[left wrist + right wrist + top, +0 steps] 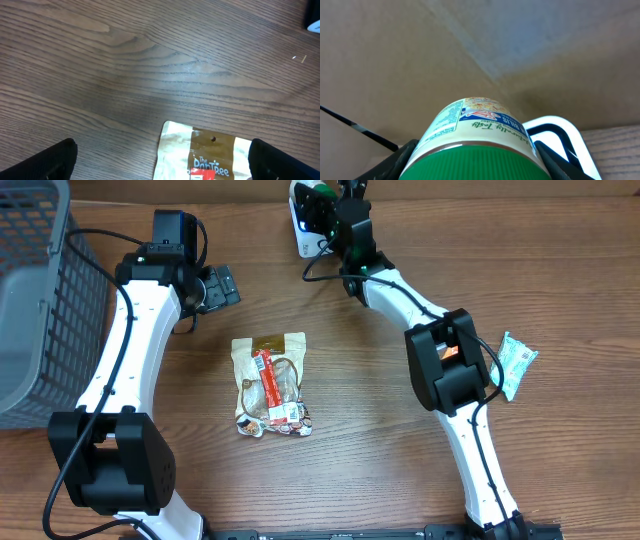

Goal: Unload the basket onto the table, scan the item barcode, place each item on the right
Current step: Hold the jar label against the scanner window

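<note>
right fingers pinching green-lidded jar by scanner | left fingers spread above pouch | mesh basket far-left

Colours, tabletop items
Jar is showing a green ribbed lid, cream label; pouch is showing cream, brown, red; tabletop is showing brown woodgrain.

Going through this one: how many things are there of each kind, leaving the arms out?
snack pouch: 1
small packet: 2
jar: 1
scanner: 1
basket: 1
Total: 6
</note>
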